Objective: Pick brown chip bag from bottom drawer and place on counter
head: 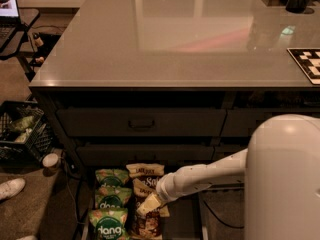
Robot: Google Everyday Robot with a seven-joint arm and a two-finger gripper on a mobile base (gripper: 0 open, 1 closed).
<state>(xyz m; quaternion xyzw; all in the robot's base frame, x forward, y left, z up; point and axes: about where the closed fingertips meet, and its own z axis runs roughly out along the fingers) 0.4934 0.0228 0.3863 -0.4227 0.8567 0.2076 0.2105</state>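
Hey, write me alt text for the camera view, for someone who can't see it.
A white robot arm reaches down into the open bottom drawer, its pincer at the brown chip bag, which lies beside a column of green dang bags. Above, the glossy grey counter holds a checkered board at its right edge.
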